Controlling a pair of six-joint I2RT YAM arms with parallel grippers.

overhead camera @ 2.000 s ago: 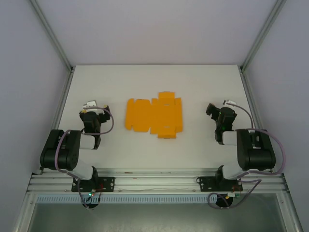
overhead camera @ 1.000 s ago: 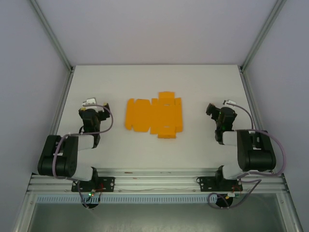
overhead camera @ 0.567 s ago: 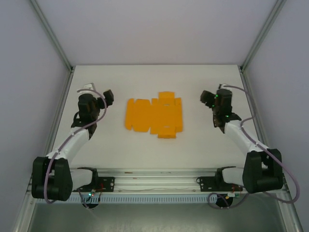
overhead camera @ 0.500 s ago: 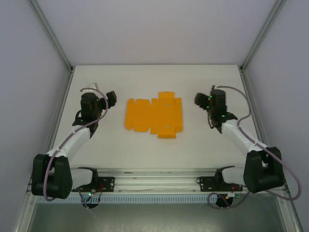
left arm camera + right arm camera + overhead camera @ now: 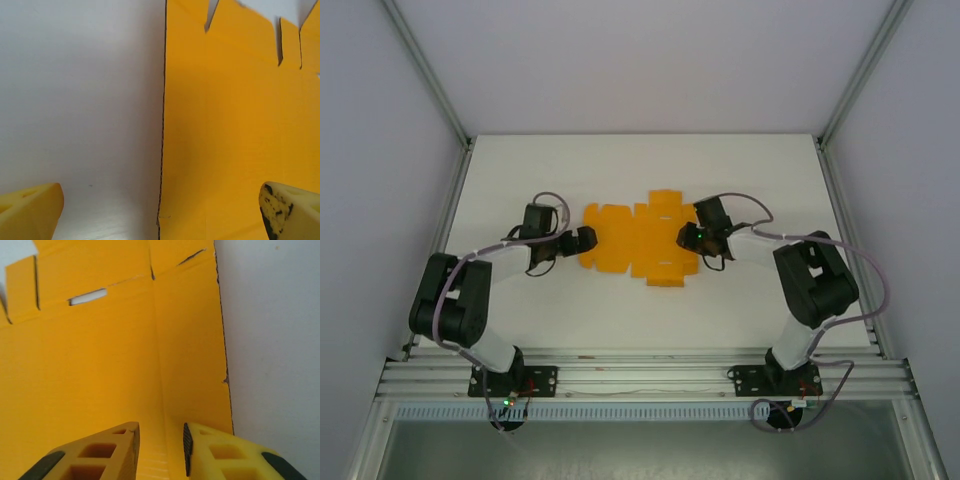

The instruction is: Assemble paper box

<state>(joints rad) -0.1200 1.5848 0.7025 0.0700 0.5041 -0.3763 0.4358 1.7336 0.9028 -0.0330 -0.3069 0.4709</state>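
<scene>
As it overhangs paper box (image 5: pixel 90 370), right end effector (image 5: pixel 160 435) stands narrow.

This looked like a robotics lab cell rather than any lived-in room. A bare white table (image 5: pixel 640 310) was boxed in by plain pale panels (image 5: pixel 640 60) held between slanting aluminium posts (image 5: pixel 425 70). Along its near edge ran a slotted metal rail (image 5: pixel 640 375), with the left arm (image 5: pixel 455 300) and the right arm (image 5: pixel 810 285) bolted to it. Loose grey cables (image 5: pixel 865 290) looped off the arms, and a small green light (image 5: pixel 508 402) glowed by one base. The dull grey strip (image 5: pixel 640 450) below the rail was possibly floor.
</scene>
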